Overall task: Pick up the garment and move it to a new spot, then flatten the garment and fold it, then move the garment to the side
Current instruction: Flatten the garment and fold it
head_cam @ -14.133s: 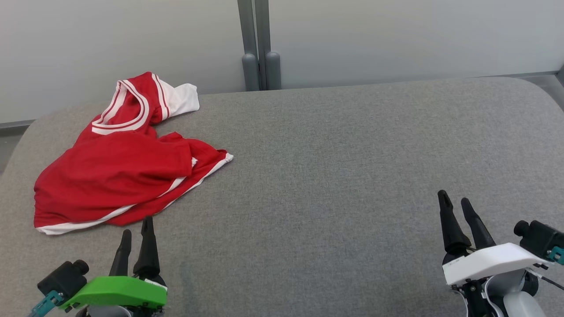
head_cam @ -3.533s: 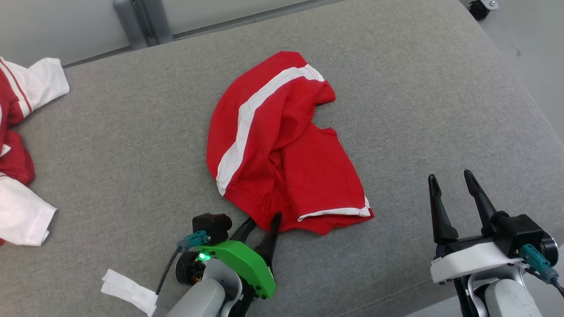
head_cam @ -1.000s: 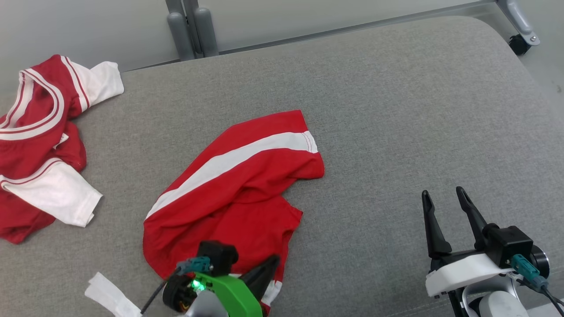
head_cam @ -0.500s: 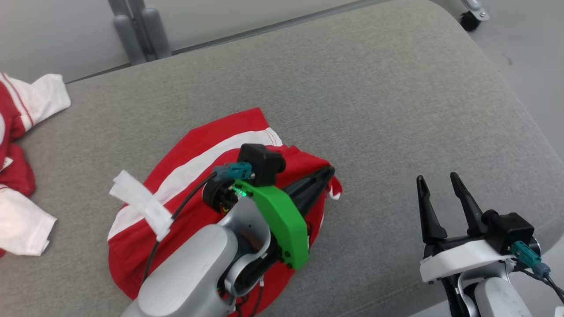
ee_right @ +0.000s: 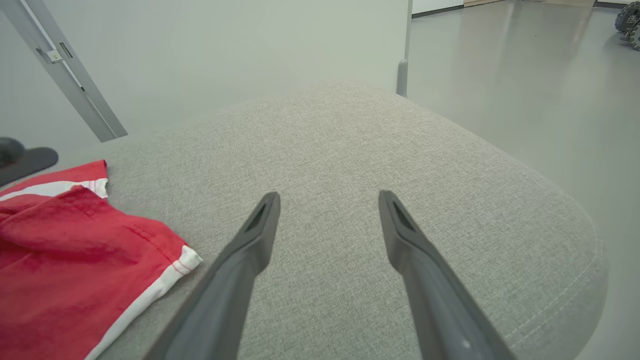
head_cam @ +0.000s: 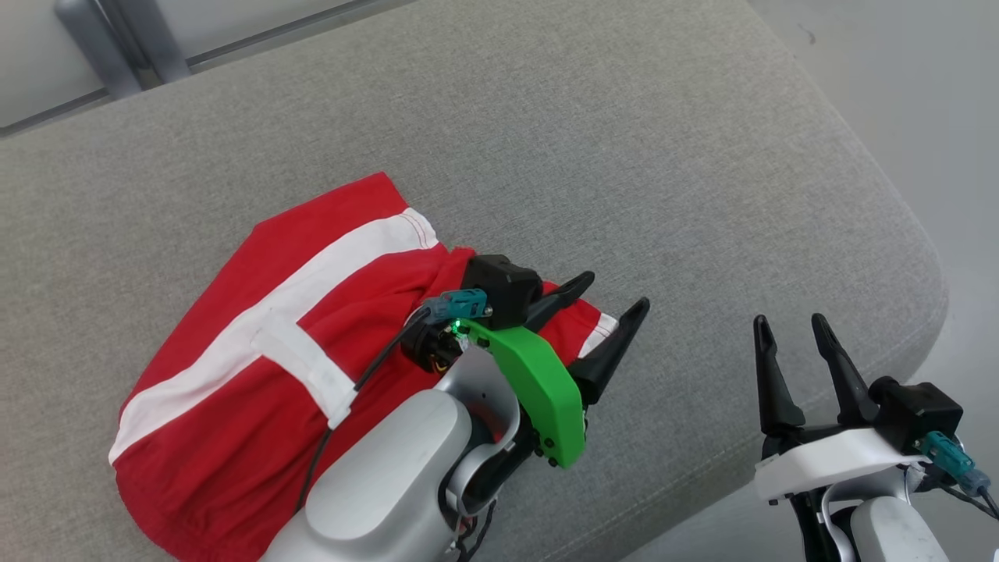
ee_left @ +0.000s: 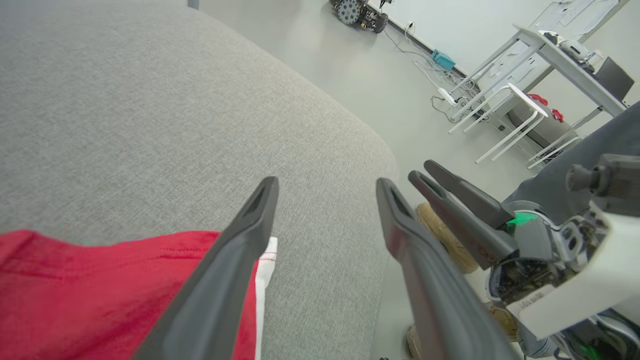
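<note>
Grey padded surface (head_cam: 663, 156): my left end effector (head_cam: 616, 287) spread empty over the garment's (head_cam: 234, 375) hem, my right end effector (head_cam: 788, 318) spread empty too.

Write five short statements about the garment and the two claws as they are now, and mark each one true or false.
1. The left claw stands open and holds nothing. True.
2. The right claw is shut on the garment. False: it is open over the bare grey cushion, apart from the garment.
3. The garment is red with a white stripe. True.
4. The garment hangs in the air. False: it lies rumpled on the cushion.
5. The left claw is over the garment's edge nearest the right claw. True.
</note>
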